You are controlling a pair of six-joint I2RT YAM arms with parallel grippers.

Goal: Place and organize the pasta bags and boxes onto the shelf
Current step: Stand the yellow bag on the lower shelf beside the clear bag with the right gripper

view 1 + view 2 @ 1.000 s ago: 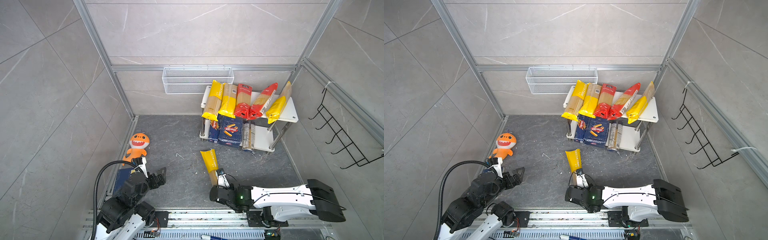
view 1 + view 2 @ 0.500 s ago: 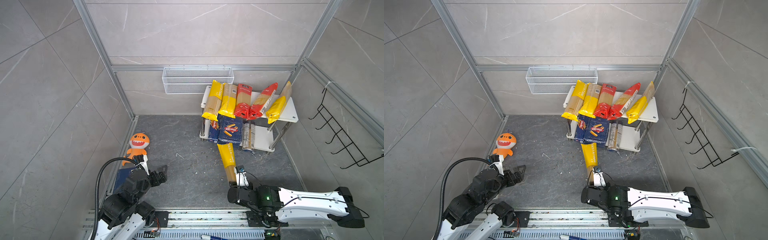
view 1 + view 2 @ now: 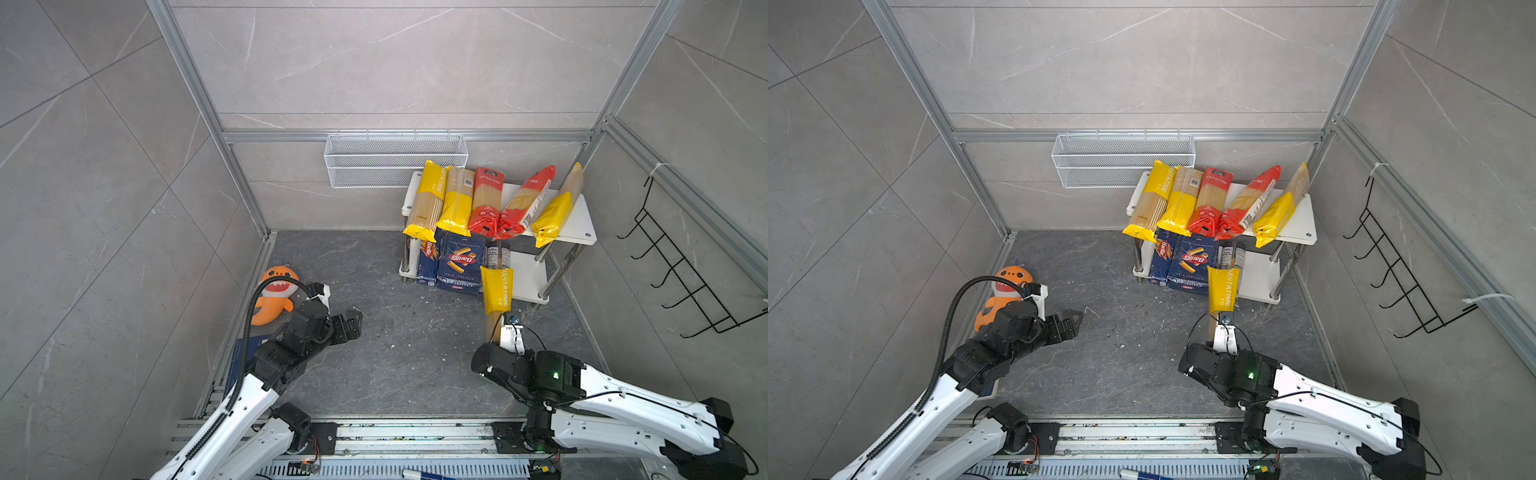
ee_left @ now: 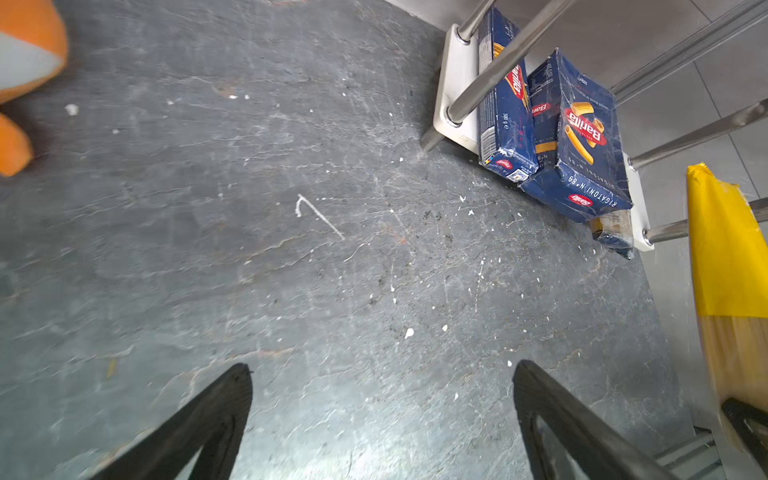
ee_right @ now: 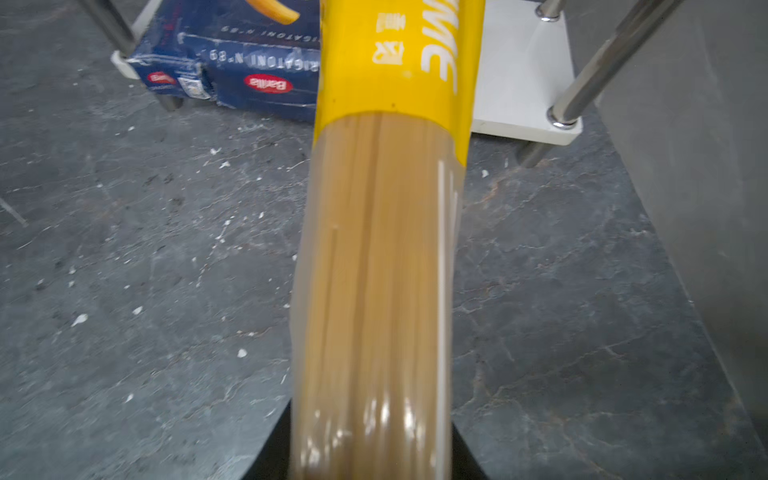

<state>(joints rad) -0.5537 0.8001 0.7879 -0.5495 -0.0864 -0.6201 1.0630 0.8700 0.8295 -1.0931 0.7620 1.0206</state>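
- Since a second ago the right gripper (image 3: 495,337) has carried a long, slim yellow-ended spaghetti bag (image 3: 496,291) of clear film from the middle of the floor to the right, just in front of the shelf. The left arm has crept slightly upward in the frame.
- At lower right in both top views, the right gripper is clamped on the bag's clear lower end. The bag stands nearly upright, and its yellow end overlaps the front edge of the shelf's lower board.
- At lower left, the left gripper (image 3: 351,324) hangs over the dark slate floor (image 3: 395,353) with its fingers spread wide and nothing between them.
- Just left of it lies an orange shark plush (image 3: 274,299).
- Right of centre stands the white two-tier shelf (image 3: 528,272) on chrome tube legs. Its lower board holds a narrow dark blue Barilla carton (image 3: 428,264), a wider dark blue Barilla carton (image 3: 461,262) picturing tube pasta, and a clear printed bag (image 3: 496,254), side by side.
- Five spaghetti bags (image 3: 486,199), three yellow-ended and two red, lie across the top board with their coloured ends overhanging its front edge.
- Above centre, a white wire mesh basket (image 3: 395,160) hangs on the wall.
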